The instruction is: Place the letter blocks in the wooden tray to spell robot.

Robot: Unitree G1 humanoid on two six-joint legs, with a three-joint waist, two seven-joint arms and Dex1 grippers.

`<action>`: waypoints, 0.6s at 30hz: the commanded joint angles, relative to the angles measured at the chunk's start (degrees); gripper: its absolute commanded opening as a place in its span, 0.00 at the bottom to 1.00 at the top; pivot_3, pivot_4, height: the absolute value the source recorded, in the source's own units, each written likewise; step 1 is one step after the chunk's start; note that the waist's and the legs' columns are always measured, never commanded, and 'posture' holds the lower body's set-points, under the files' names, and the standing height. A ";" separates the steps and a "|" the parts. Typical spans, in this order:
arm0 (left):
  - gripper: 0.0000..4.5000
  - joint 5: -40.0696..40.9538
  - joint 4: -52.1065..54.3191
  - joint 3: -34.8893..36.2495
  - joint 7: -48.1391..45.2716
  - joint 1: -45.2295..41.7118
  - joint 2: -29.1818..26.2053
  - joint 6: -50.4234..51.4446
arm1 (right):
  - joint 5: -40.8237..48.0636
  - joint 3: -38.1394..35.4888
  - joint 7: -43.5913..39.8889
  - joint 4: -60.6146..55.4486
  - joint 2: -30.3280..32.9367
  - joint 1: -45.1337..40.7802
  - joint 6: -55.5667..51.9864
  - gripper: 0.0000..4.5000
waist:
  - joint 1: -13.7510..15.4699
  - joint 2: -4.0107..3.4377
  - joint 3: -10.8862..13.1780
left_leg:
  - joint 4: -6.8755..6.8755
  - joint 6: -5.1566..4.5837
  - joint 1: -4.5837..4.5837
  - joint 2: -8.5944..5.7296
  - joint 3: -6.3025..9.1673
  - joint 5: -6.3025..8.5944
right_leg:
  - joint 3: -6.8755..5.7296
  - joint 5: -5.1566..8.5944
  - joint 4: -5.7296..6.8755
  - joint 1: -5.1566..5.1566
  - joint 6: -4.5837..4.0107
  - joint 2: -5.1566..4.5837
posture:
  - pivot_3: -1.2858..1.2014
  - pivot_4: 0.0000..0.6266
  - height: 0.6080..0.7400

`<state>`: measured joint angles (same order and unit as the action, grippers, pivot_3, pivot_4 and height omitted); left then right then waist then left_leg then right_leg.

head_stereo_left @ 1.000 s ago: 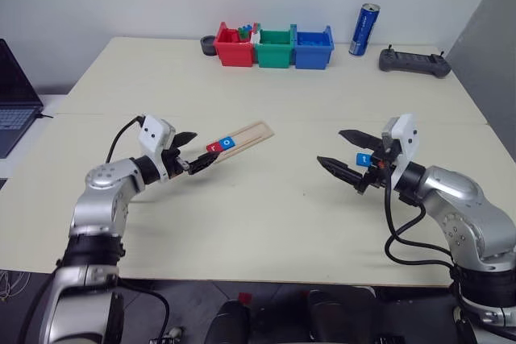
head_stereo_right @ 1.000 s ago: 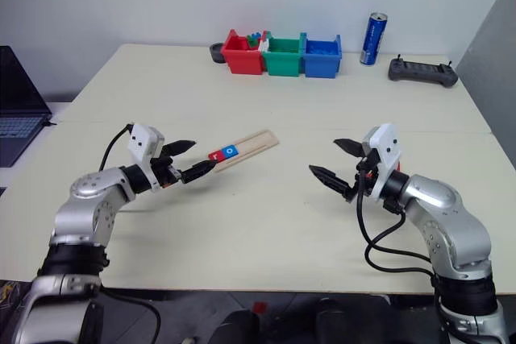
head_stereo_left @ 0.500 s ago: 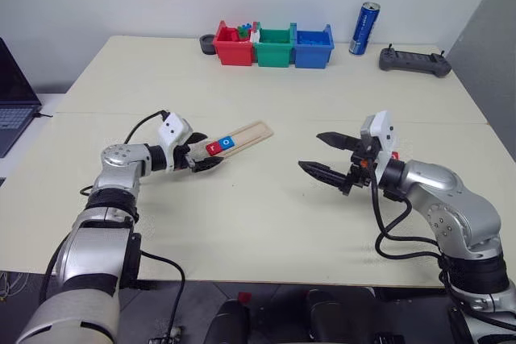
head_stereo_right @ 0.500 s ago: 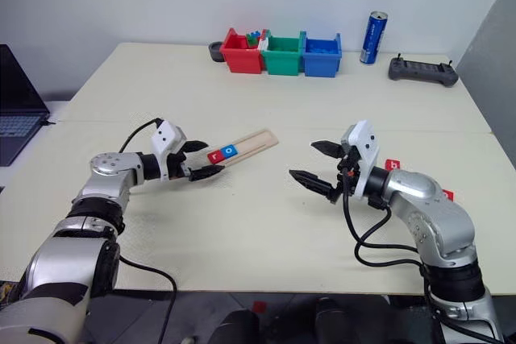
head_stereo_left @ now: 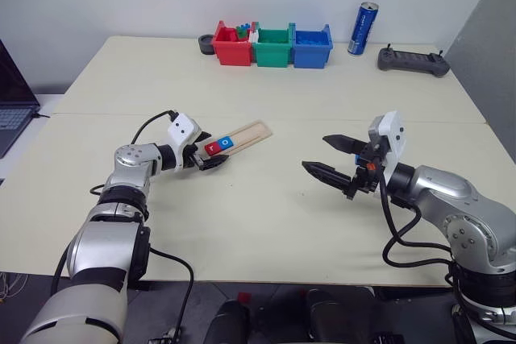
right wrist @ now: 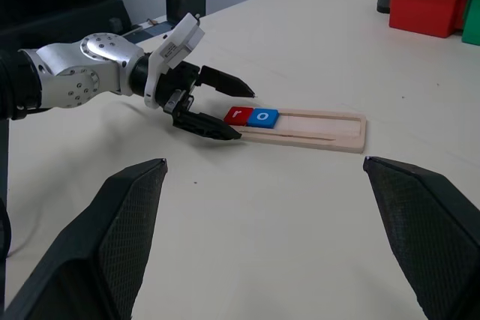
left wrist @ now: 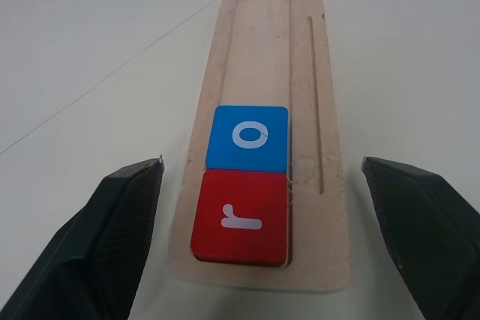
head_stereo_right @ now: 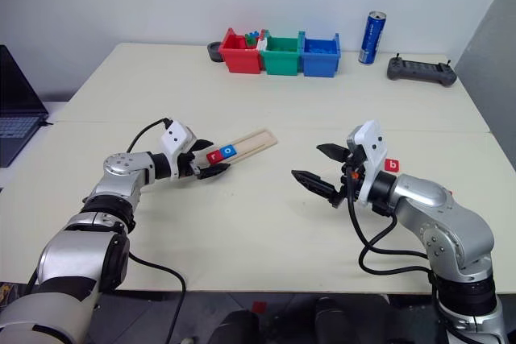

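Where the tray [head_stereo_left: 238, 138] lies aslant on the table [head_stereo_left: 266, 223], its red "r" tile [head_stereo_left: 214, 148] and blue "o" tile [head_stereo_left: 227, 142] fill the near end. The left gripper [head_stereo_left: 211, 158] stands wide at that end; the right gripper [head_stereo_left: 331, 156], also wide, hangs well apart from the tray. Beside the right wrist lies a red "b" tile [head_stereo_right: 391, 165].

Seen from the left wrist, the tray [left wrist: 264, 58] runs straight away lengthwise, "r" [left wrist: 241, 216] touching "o" [left wrist: 248, 138], black fingers [left wrist: 112, 237] flanking its end.

From the right wrist, the tray [right wrist: 322, 130] lies crosswise, the left gripper [right wrist: 229, 112] wide at its lettered end.
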<state>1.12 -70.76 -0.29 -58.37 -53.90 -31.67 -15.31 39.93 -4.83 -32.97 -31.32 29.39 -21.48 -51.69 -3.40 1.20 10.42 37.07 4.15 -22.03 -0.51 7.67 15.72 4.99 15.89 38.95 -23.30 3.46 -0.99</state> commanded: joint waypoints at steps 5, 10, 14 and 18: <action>1.00 -0.99 -0.10 0.66 1.89 0.96 -0.12 1.24 | 4.47 -2.57 2.71 -3.10 1.09 -2.14 -2.76 0.99 | -0.02 0.00 0.00 | 0.00 0.00 0.00 0.00 0.01 0.00 | -0.01 0.00 0.00 0.00 0.00 0.00 | 0.52 0.24 1.00; 1.00 -1.67 -0.26 0.60 2.38 1.47 -0.06 3.58 | 5.24 -2.65 4.47 -2.57 0.88 -3.46 -3.01 0.99 | -0.02 0.00 -0.01 | 0.01 0.00 0.02 0.00 0.00 0.00 | -0.01 0.00 0.02 0.01 0.00 0.00 | 0.52 0.24 1.00; 1.00 -2.53 -0.52 -0.08 1.86 1.66 -0.05 4.60 | 5.45 -2.42 5.83 -2.60 0.70 -3.83 -2.68 0.99 | -0.06 0.00 -0.01 | 0.01 -0.01 0.04 0.00 -0.01 0.00 | 0.00 0.00 0.04 0.02 0.00 0.00 | 0.52 0.24 1.00; 1.00 -3.23 -0.65 -0.83 0.24 1.50 0.07 5.07 | 5.14 -2.04 6.15 -2.45 0.89 -3.66 -2.16 0.99 | -0.08 -0.01 -0.02 | 0.01 -0.01 0.07 0.00 -0.01 -0.01 | 0.01 0.00 0.06 0.03 0.00 0.01 | 0.52 0.24 1.00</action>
<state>-0.07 -70.81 0.33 -57.26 -52.97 -31.38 -11.23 44.10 -5.76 -27.08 -32.44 30.11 -24.04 -54.72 -3.47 1.19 10.40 37.08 4.14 -21.95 -0.50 7.66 15.71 5.00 15.89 39.01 -23.27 3.46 -0.99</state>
